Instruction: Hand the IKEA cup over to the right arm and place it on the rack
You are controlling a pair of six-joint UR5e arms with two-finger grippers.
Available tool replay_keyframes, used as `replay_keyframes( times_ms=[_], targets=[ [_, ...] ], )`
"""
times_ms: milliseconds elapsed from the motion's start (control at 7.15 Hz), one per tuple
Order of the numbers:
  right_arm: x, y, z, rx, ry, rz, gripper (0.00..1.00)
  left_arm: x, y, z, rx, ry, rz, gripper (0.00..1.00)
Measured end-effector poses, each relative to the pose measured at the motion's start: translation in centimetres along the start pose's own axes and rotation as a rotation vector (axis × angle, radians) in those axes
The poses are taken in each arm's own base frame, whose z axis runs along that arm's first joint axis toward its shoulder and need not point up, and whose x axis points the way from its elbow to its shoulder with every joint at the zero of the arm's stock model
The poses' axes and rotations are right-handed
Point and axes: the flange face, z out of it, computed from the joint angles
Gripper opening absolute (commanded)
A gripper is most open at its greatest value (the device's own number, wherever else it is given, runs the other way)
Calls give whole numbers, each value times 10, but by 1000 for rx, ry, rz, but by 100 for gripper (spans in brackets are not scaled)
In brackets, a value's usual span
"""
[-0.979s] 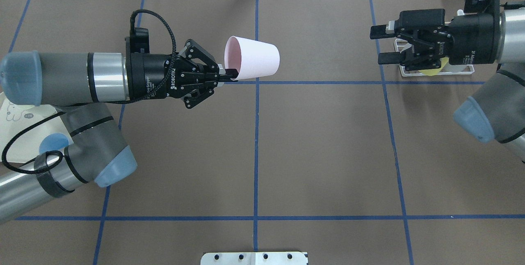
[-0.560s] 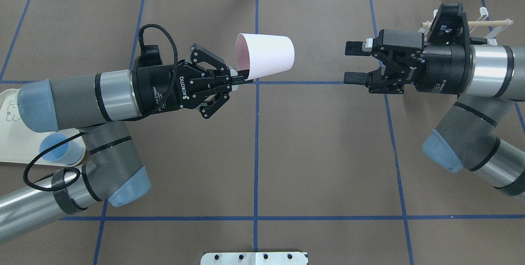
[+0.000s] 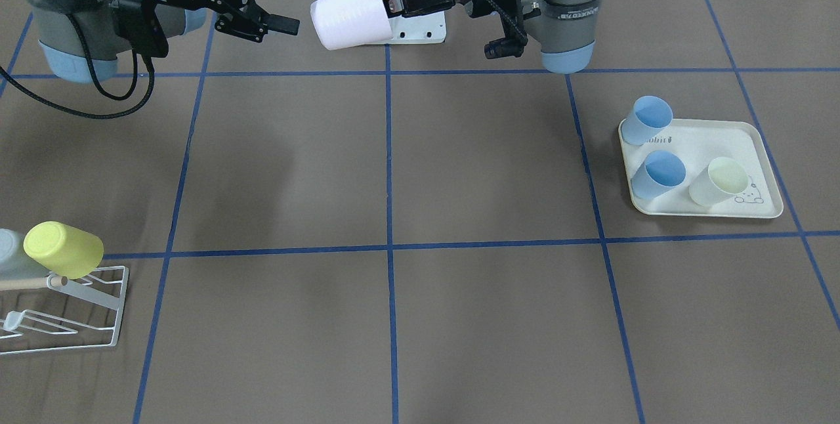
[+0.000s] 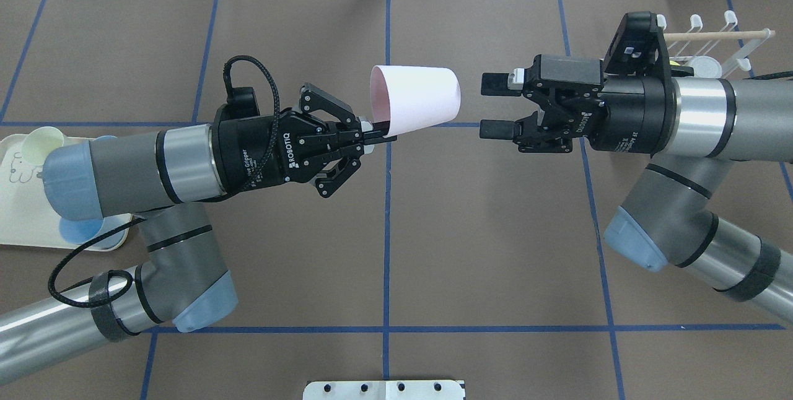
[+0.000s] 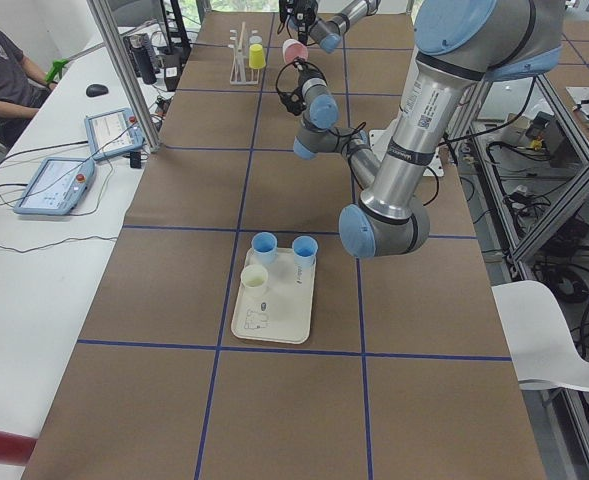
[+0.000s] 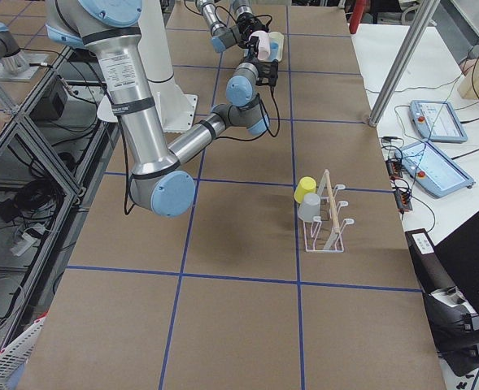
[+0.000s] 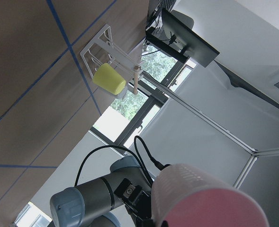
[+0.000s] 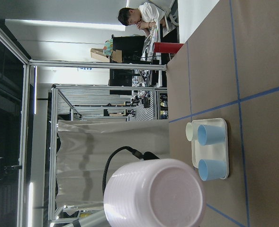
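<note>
The left claw [image 4: 379, 132] is pressing its two fingers together on the rim of the pink IKEA cup [image 4: 418, 101], one finger inside the mouth and one outside. It is holding the cup on its side in the air above the table [image 4: 483, 233], with the mouth turned back toward the left claw and the closed base pointing away from it. The right claw [image 4: 494, 107] is hovering just beyond that base with its fingers spread wide, facing the cup but not touching it; a small gap is showing between the fingertips and the cup's bottom. The rack [image 4: 740, 41] is standing behind the right claw, past its wrist, with the wooden dowel [image 4: 718, 34] lying across its top. A yellow cup [image 3: 63, 250] is sitting upside down on the rack, and what looks like a grey cup [image 6: 309, 208] is sitting beside it. Back behind the left claw, by that arm's elbow, the cream tray [image 3: 761, 148] is carrying two blue cups [image 3: 659, 171] and one pale cup [image 3: 718, 181].
</note>
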Motion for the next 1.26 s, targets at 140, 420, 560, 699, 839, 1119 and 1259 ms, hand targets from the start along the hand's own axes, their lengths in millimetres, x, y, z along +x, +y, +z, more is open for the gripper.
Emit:
replay_keyframes(
  times_ms=[140, 420, 560, 699, 839, 1119, 1259],
  targets=[
    [0, 1, 2, -1, -2, 1, 98, -3, 7, 5, -13, 3, -9, 0],
    [1, 2, 4, 1, -5, 4, 98, -11, 17, 13, -39, 14, -24, 0],
    [1, 2, 4, 1, -6, 5, 98, -12, 20, 12, -54, 21, -26, 0],
    [1, 2, 4, 2, -8, 5, 98, -14, 20, 12, -60, 24, -27, 0],
    [0, 2, 4, 2, -9, 5, 98, -14, 21, 12, -64, 25, -28, 0],
    [0, 3, 5, -2, -12, 5, 98, -14, 22, 13, -68, 27, -28, 0],
    [0, 4, 6, -4, -13, 6, 98, -15, 23, 13, -69, 27, -29, 0]
  ],
)
